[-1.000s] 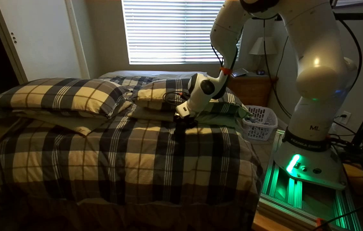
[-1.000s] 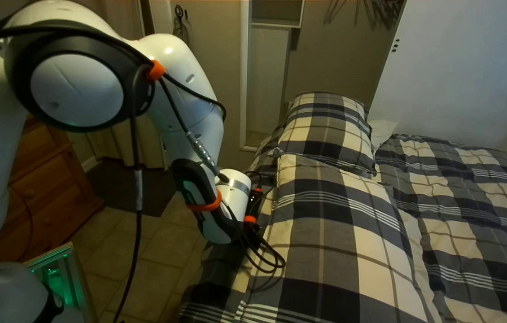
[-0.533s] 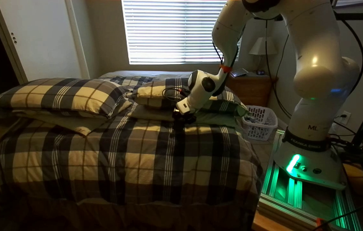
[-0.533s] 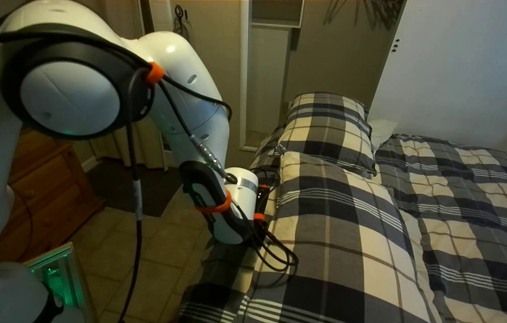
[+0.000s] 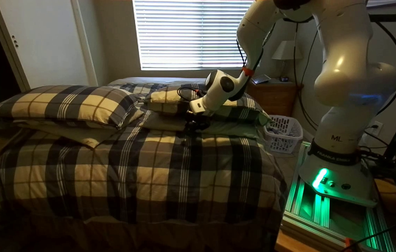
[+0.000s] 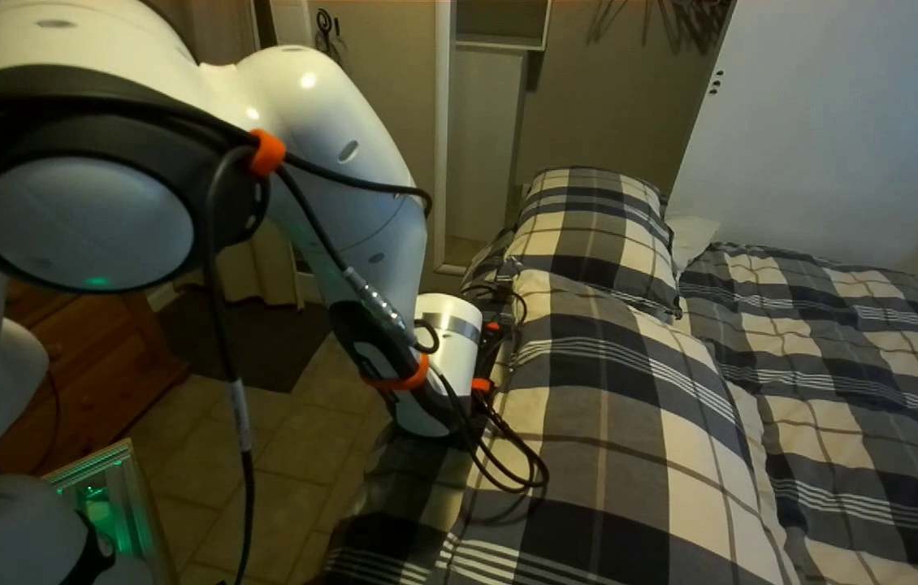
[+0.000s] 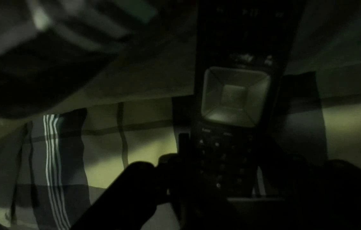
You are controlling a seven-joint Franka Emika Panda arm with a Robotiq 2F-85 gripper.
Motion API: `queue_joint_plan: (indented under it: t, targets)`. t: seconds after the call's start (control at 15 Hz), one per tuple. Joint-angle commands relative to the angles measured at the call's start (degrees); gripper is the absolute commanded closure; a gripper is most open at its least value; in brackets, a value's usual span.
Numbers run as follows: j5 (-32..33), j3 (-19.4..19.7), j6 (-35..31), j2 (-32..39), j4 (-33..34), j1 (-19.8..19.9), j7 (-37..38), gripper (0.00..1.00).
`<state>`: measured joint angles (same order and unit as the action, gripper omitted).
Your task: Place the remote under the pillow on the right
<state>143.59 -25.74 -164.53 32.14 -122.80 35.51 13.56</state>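
In an exterior view, the bedspread spreads wide in front of the pincer, so open room is on that side. Behind the pincer it is tight: the edge of the flatter pillow is very near; if they touch, can't tell. The plumper pillow lies well apart from the pincer. Per wrist view, jaws stand partly apart, approx. the width of the remote, clamped on its lower part w/ one jaw at each long side. The remote points away from the pincer, toward pillow cloth; its far end is out of view, so can't tell if it is under.
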Motion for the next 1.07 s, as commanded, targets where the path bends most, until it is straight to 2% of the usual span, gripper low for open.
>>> queue_joint_plan:
  t: [0.0,0.27,0.33,0.67,1.0]
  targets:
    - [-1.34,0.61,4.22,0.02,-0.1,1.21,3.16,0.71]
    - [-0.25,-0.31,12.19,1.43,0.49,1.51,9.67,0.71]
    - [0.84,4.25,12.82,0.6,1.23,-3.54,14.91,0.71]
    - [0.95,8.46,18.73,0.36,2.45,-8.8,28.71,0.71]
    - [1.13,12.63,23.24,0.46,2.67,-14.29,37.94,0.71]
